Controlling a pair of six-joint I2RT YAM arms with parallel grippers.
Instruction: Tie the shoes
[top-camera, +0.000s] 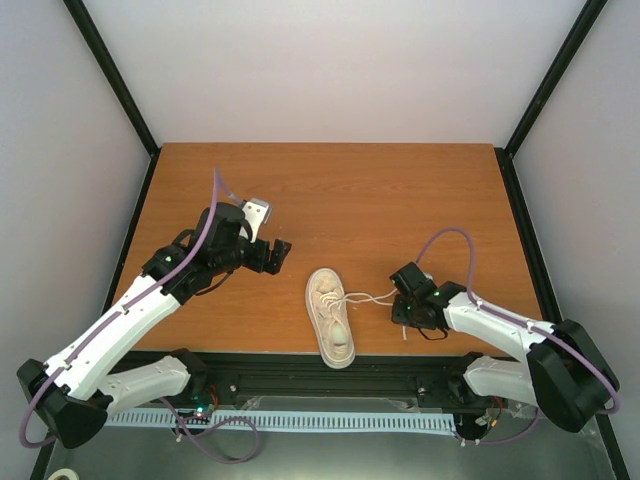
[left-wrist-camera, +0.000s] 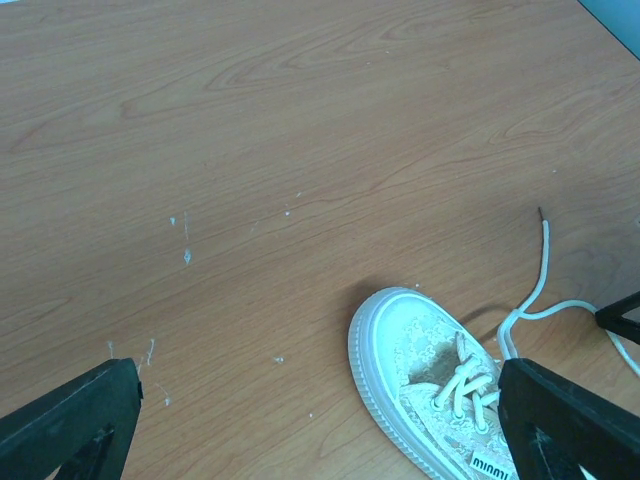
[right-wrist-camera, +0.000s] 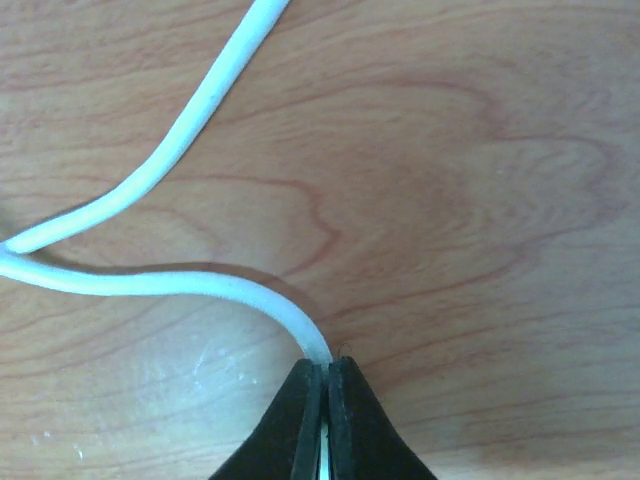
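The shoe (top-camera: 330, 318), a small cream low-top sneaker, lies near the table's front edge with its toe pointing away from the arm bases. Its thin white laces (top-camera: 368, 297) are untied and trail to the right. My right gripper (top-camera: 400, 300) is low over the table just right of the shoe. In the right wrist view that gripper (right-wrist-camera: 327, 365) is shut on one lace (right-wrist-camera: 200, 285), which curves off to the left. My left gripper (top-camera: 280, 252) hovers open, up and left of the toe. The left wrist view shows the shoe's toe (left-wrist-camera: 420, 350) near the right finger (left-wrist-camera: 560, 420).
The wooden table (top-camera: 400, 200) is boxed in by black frame posts and white walls. In the left wrist view a loose lace end (left-wrist-camera: 543, 255) lies on the table beyond the shoe. Small white specks dot the table (left-wrist-camera: 186, 256).
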